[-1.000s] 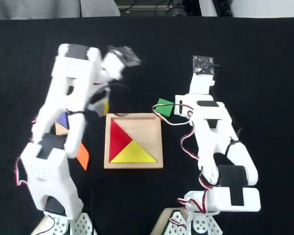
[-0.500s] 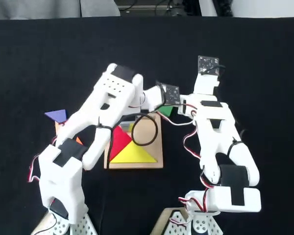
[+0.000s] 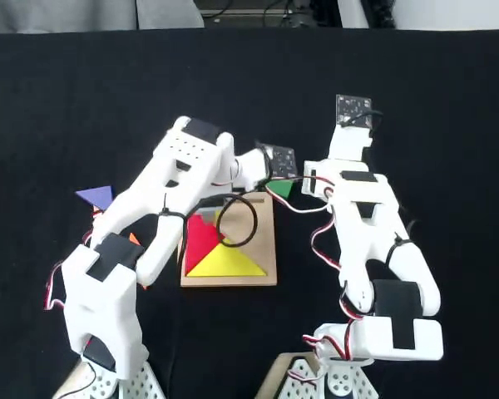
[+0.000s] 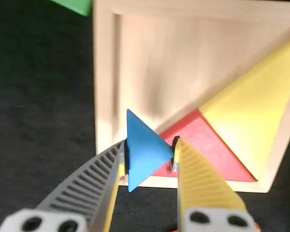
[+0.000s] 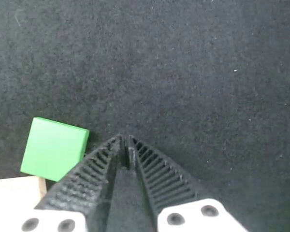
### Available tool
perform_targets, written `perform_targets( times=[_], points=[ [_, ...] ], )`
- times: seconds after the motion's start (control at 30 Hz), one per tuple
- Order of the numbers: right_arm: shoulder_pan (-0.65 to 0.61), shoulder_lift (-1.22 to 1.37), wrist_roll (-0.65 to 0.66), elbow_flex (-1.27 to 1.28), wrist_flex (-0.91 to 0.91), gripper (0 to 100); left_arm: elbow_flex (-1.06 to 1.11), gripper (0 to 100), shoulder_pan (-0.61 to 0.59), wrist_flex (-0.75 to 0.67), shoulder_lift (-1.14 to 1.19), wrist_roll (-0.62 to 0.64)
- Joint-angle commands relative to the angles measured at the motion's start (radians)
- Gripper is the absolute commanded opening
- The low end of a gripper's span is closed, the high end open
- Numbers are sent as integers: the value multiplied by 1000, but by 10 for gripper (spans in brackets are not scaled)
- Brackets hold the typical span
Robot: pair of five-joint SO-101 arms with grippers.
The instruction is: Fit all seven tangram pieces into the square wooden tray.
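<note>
My left gripper (image 4: 148,151) is shut on a blue triangle (image 4: 144,151), held over a corner of the square wooden tray (image 4: 154,72), just above the tip of the red triangle (image 4: 205,147). A yellow triangle (image 4: 251,111) lies beside the red one in the tray (image 3: 258,218). In the high view the left arm reaches across the tray's far side and partly hides its own fingers. My right gripper (image 5: 123,143) is shut on nothing, resting low over the black cloth right next to a green square (image 5: 53,147), which lies just off the tray's far right corner (image 3: 279,188).
A purple triangle (image 3: 96,197) lies on the cloth to the left of the tray. A bit of an orange piece (image 3: 134,239) peeks out beside the left arm. The right arm (image 3: 370,233) stands to the right of the tray.
The left arm swung from the left side of the table over the tray with the blue triangle in its gripper. The purple triangle came fully into sight. The right arm stayed put.
</note>
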Motion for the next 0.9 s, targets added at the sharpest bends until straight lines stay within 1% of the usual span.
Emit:
perform_targets(
  times=[0.0, 0.13, 0.2, 0.3, 0.47, 0.57, 0.67, 0.73, 0.87],
  points=[
    [3, -47, 12, -22, -20, 11, 10, 155, -4, -8, -48, -3],
    [3, -45, 14, -22, -20, 11, 13, 205, -16, -23, -48, 3],
    [3, -45, 14, -22, -20, 11, 16, 209, -24, -52, -48, 8],
    [3, -45, 14, -22, -20, 11, 16, 214, -33, -83, -48, 52],
    [3, -45, 14, -22, -20, 11, 16, 214, -38, -106, -48, 60],
    [3, -45, 14, -22, -20, 11, 16, 212, -24, -104, -48, 68],
    [3, -45, 14, -22, -20, 11, 13, 213, 28, -107, -48, 143],
    [3, -45, 14, -22, -20, 11, 16, 213, 50, -109, -43, 152],
    [3, -45, 14, -21, -20, 11, 8, 213, 48, -181, 32, 160]
  ],
)
